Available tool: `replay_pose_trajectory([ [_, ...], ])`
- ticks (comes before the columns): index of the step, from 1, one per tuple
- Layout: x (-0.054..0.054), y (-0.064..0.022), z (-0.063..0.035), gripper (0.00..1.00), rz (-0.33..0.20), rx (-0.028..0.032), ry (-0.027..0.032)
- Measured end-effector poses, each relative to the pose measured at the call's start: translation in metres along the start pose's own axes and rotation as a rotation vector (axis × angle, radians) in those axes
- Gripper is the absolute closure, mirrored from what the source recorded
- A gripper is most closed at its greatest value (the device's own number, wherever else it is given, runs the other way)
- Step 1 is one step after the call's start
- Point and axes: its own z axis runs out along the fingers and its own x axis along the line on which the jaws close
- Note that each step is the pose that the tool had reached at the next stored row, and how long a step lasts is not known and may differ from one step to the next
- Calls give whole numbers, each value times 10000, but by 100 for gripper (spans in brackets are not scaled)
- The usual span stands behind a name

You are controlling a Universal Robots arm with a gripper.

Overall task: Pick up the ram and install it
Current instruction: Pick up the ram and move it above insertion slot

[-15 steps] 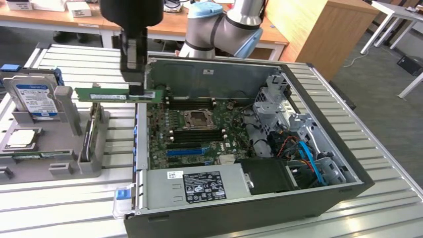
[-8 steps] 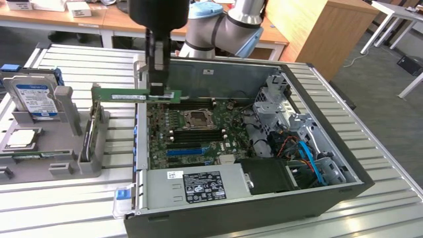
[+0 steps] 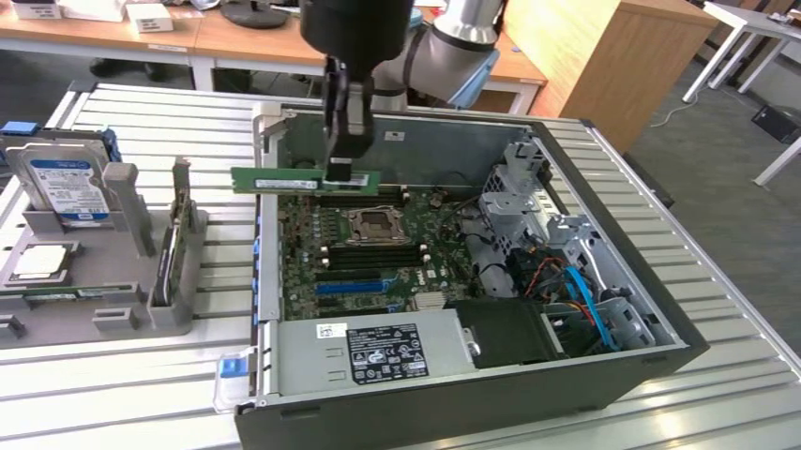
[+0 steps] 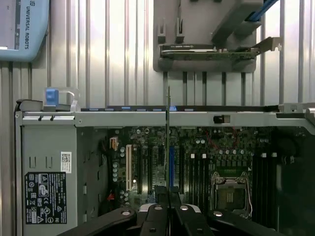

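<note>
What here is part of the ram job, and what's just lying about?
Job: ram, held by the gripper over the case; memory slots.
Lying about: hard drive; card in the grey stand.

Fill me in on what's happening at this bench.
The robot's hand is shut on the ram, holding the green stick level in the air above the open computer case. It hangs over the motherboard, not yet seated in any slot.

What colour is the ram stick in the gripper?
The ram is green; clearest in the exterior view.
</note>
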Motion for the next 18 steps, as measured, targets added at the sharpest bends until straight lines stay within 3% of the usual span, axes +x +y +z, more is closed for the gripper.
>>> replay_pose_trajectory([
  [12, -12, -538, 1, 88, 0, 0, 0],
  [18, -15, -734, 2, 88, -1, 1, -1],
])
